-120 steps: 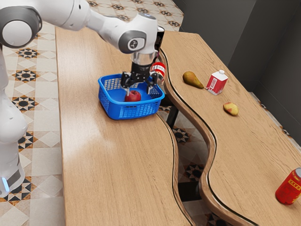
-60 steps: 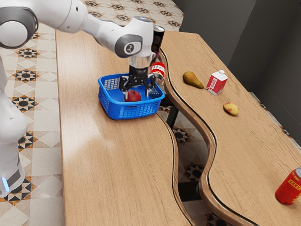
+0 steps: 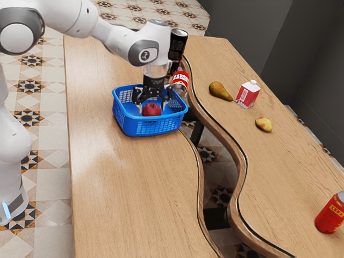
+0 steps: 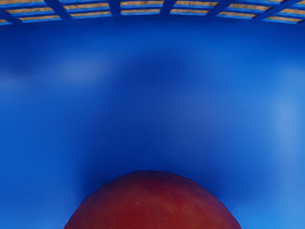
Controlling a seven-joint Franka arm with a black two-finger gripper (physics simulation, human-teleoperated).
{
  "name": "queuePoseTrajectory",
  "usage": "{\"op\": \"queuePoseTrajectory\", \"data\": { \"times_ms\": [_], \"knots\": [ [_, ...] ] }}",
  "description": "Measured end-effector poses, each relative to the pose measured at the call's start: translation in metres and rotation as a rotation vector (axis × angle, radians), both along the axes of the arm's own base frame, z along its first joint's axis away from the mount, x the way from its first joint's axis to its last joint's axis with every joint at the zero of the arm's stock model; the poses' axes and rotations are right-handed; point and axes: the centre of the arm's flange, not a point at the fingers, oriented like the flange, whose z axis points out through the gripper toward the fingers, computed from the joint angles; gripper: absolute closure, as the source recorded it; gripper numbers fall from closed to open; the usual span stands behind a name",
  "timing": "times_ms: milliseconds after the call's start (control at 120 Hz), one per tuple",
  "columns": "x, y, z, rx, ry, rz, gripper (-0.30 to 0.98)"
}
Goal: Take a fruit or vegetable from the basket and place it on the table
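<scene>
My black gripper (image 3: 152,106) is down inside the blue basket (image 3: 148,127), its fingers spread wide apart. Between them sits a red apple (image 3: 151,110), with a finger standing on either side of it and no grip visible. In the wrist view the apple (image 4: 152,202) is a large round red shape just under my hand, against the smooth blue basket floor (image 4: 157,95).
A dark can (image 3: 177,45) and a red-and-white can (image 3: 180,80) stand close behind the basket. Across the wavy gap, the other table part (image 3: 279,172) holds a pear (image 3: 220,91), a red-and-white carton (image 3: 248,94), a yellow-red fruit (image 3: 263,124) and a red can (image 3: 330,213).
My hand has shifted toward the exterior view's left and slightly lower, and its fingers now straddle the apple more evenly. The apple and basket look unmoved.
</scene>
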Motion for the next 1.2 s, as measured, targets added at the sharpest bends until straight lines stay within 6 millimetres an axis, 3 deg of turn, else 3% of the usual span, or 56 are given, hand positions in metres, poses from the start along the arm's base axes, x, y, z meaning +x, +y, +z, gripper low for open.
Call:
{"op": "queuePoseTrajectory", "data": {
  "times_ms": [508, 1200],
  "knots": [
    [0.0052, 0.0071, -0.0075, -0.002, -0.021, 0.011, 0.0],
    [0.0008, -0.0019, -0.007, -0.024, -0.044, 0.029, 0.0]
  ]
}}
